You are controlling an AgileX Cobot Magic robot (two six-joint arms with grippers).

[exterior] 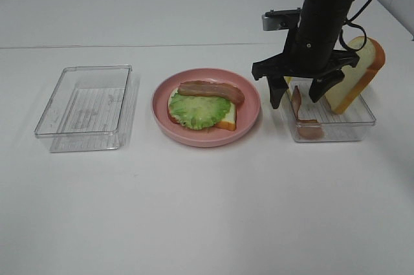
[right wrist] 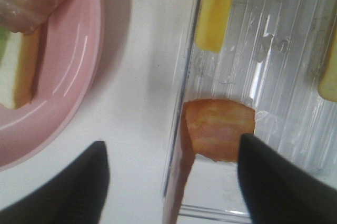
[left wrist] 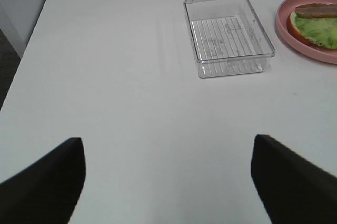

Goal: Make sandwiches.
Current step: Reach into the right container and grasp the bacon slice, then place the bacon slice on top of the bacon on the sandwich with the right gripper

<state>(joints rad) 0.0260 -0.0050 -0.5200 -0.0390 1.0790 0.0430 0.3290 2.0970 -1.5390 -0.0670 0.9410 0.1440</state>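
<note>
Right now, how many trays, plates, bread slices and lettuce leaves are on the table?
Trays: 2
Plate: 1
Bread slices: 2
Lettuce: 1
Total: 6

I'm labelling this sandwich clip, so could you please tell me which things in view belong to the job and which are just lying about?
Job: pink plate, its bread slice, lettuce and bacon strip; right tray, holding a second bacon strip, cheese slice and leaning bread slice.
Lying about: left tray.
</note>
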